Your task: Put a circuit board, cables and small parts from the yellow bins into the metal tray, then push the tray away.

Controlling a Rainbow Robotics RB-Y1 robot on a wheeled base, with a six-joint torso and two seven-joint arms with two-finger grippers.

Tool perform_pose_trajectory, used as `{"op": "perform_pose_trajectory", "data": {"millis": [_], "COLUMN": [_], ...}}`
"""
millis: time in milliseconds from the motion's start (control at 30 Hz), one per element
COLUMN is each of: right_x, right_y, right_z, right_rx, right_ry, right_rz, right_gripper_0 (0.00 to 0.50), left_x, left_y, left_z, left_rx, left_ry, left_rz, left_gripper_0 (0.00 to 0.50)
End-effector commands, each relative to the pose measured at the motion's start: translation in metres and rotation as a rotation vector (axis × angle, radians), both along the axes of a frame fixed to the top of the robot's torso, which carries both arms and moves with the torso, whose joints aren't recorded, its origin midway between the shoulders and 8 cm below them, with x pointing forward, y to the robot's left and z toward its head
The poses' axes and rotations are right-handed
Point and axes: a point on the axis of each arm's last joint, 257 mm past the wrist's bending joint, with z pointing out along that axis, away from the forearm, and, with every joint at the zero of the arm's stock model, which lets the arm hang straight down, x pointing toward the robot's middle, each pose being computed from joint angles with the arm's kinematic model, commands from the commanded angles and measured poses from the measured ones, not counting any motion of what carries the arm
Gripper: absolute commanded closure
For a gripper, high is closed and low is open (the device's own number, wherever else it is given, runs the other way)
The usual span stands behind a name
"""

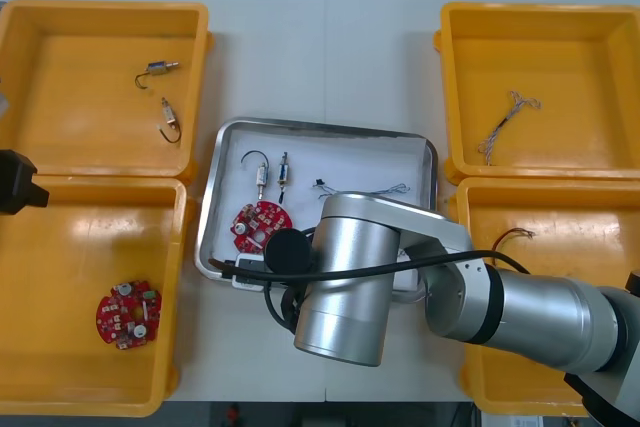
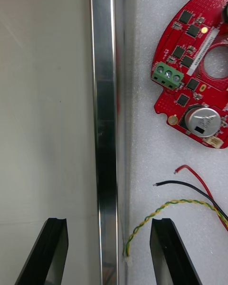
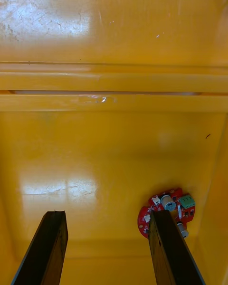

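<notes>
The metal tray, white inside, lies between the yellow bins. In it are a round red circuit board, two small metal parts and a thin cable. My right arm reaches over the tray's near edge. Its gripper is open and straddles the tray's shiny rim, one finger on the table side, the other inside. Beyond the inner finger lie the circuit board, a red and black cable and a twisted yellow cable. My left gripper hangs open over the near left bin.
Another red circuit board lies in the near left bin, well below the left fingers. Two small metal parts sit in the far left bin. The far right bin holds a twisted cable; the near right one, a red and black cable.
</notes>
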Motion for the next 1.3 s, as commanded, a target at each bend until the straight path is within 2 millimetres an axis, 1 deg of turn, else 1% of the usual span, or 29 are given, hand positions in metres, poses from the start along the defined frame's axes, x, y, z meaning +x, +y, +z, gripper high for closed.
{"op": "perform_pose_trajectory", "data": {"millis": [33,167,333,367,400,467,500,533,700,867,1000,1133,1300], "right_x": [-0.001,0.001,0.003,0.003,0.003,0.004,0.005,0.007,0.011,0.017,0.023,0.032,0.042], "right_y": [0.02,0.018,0.018,0.018,0.019,0.018,0.019,0.019,0.018,0.005,-0.005,-0.013,-0.017], "right_z": [-0.002,-0.007,-0.006,-0.006,-0.006,-0.005,-0.005,-0.004,-0.002,-0.003,0.0,0.007,0.015], "right_rx": [0.002,-0.007,-0.008,-0.01,-0.009,-0.014,-0.013,-0.015,-0.021,-0.054,-0.075,-0.108,-0.133], "right_ry": [-0.03,-0.035,-0.044,-0.046,-0.047,-0.055,-0.059,-0.072,-0.095,-0.111,-0.132,-0.169,-0.203], "right_rz": [0.055,0.054,0.055,0.057,0.057,0.055,0.057,0.057,0.056,0.066,0.076,0.098,0.109], "right_gripper_0": [0.0,0.0,0.006,0.123,0.279,0.444,0.467,0.5,0.5,0.5,0.5,0.5,0.5], "left_x": [-0.005,-0.005,-0.005,-0.005,-0.005,-0.005,-0.005,-0.005,-0.005,-0.005,-0.005,-0.005,-0.005], "left_y": [0.019,0.019,0.019,0.019,0.019,0.019,0.019,0.019,0.019,0.019,0.019,0.019,0.019], "left_z": [0.013,0.013,0.013,0.013,0.013,0.013,0.013,0.013,0.013,0.013,0.013,0.013,0.013], "left_rx": [0.076,0.076,0.076,0.076,0.076,0.076,0.076,0.076,0.076,0.076,0.076,0.076,0.076], "left_ry": [-0.019,-0.019,-0.019,-0.019,-0.019,-0.019,-0.019,-0.019,-0.019,-0.019,-0.019,-0.019,-0.019], "left_rz": [-0.019,-0.019,-0.019,-0.019,-0.019,-0.019,-0.019,-0.019,-0.019,-0.019,-0.019,-0.019,-0.019], "left_gripper_0": [0.0,0.0,0.0,0.0,0.0,0.0,0.0,0.0,0.0,0.0,0.0,0.0,0.0]}}
